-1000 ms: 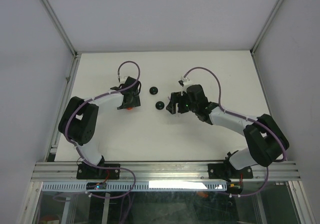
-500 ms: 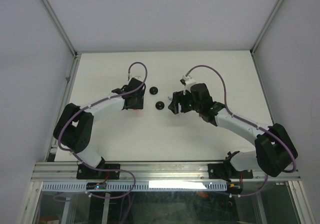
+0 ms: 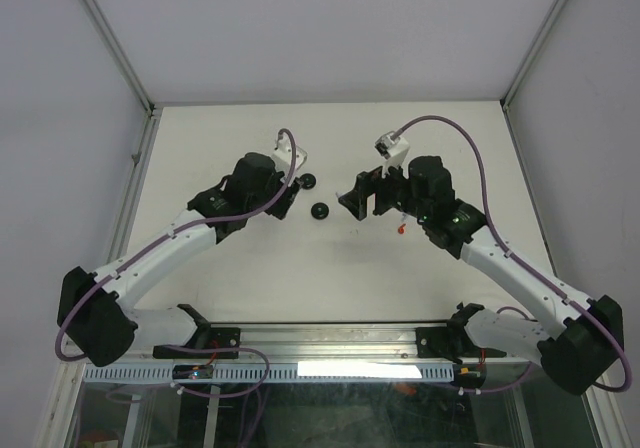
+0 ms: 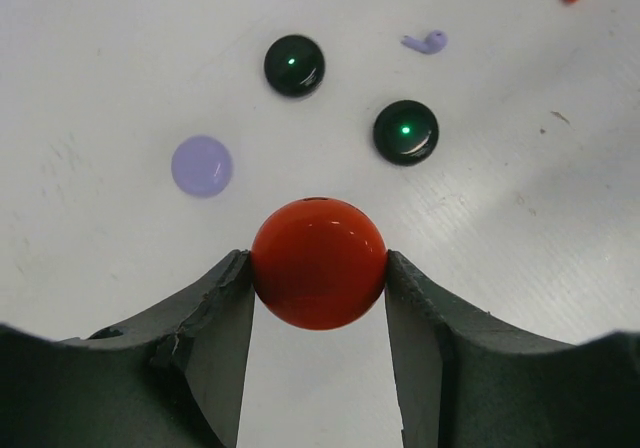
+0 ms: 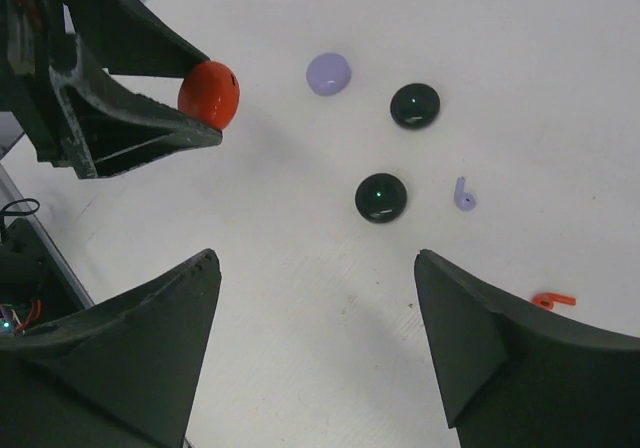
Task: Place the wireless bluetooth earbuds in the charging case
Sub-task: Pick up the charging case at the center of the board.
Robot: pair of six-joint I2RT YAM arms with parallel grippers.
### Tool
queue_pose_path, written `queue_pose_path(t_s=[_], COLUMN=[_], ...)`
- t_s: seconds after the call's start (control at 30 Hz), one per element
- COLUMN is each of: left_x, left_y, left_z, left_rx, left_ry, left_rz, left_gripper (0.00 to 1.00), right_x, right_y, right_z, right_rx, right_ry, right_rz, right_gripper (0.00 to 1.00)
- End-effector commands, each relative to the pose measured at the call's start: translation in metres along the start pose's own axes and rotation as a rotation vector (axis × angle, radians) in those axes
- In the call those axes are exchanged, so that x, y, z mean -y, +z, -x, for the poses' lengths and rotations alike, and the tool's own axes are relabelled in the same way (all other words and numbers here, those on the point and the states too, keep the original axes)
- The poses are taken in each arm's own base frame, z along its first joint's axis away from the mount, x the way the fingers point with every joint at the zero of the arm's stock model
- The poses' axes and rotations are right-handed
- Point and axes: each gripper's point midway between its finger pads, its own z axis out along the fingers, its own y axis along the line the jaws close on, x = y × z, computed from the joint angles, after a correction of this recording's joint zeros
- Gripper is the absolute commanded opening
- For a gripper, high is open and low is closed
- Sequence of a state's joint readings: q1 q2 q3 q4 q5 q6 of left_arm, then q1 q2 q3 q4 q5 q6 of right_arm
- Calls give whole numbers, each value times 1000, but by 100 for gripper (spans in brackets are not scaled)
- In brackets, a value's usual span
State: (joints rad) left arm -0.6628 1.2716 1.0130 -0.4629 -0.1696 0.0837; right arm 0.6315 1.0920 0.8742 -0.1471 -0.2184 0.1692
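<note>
White table point(image 3: 300, 278) is filling the floor of a booth with plain grey walls point(image 3: 320, 28). An aluminium rail point(image 3: 330, 340) is running along the near edge and carrying both arm bases. The table top is showing a few faint scuffs in the wrist views.

Against a second ago, both arms are reaching further out. The left arm point(image 3: 170, 253) is lying long, its elbow swung to the near left corner and its wrist shifted rightward beside the farther black case. The right arm point(image 3: 500, 263) is stretched likewise, with its elbow at the near right corner. Both black cases are keeping their places. The red earbud point(image 3: 400, 230), covered by the right arm before, is now showing overhead.

The left jaws are standing partly closed and pinching the red case point(image 4: 318, 276) on both sides; the left wrist is hiding it from above. The right jaws are gaping wide over bare table and gripping nothing.

The nearer black case point(image 4: 406, 132) is sitting between the two sets of jaws, and the farther black case point(image 4: 294, 65) is lying near it; each is showing a green dot. The lilac case point(image 4: 202, 165) is resting apart from them. The lilac earbud point(image 4: 426, 42) is lying loose on the table near the black cases. The red earbud is lying well apart from all the cases, on the right arm's side.
</note>
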Motion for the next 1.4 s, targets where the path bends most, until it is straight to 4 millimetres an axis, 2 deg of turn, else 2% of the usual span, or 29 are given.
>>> queue_pose_path(t_s=[0.0,0.13,0.23,0.33,0.43,0.63,1.0,1.27,1.37], left_x=[19,33,41,47,53,65,93,107,112], left_y=[-28,-46,-54,-55,-55,-57,-62,-65,-66], left_z=[38,52,53,52,50,57,69,73,74], left_rx=[214,363,430,456,476,519,585,610,620], left_ry=[327,537,678,787,882,1004,1140,1185,1193], left_rz=[-143,-208,-243,-257,-270,-282,-320,-343,-352], left_gripper=[36,35,35,35,33,33,34,36,36], right_x=[-19,-25,-28,-38,-46,-74,-90,-92,-90], right_y=[-18,-21,-20,-20,-19,-18,-1,10,13], right_z=[37,40,40,42,43,45,28,15,10], right_rx=[91,94,86,55,27,-9,-137,-203,-213], right_ry=[-54,-57,-47,-36,-9,20,97,123,125], right_rz=[74,98,110,162,203,365,499,540,537], right_gripper=[83,90,91,89,99,100,78,64,55])
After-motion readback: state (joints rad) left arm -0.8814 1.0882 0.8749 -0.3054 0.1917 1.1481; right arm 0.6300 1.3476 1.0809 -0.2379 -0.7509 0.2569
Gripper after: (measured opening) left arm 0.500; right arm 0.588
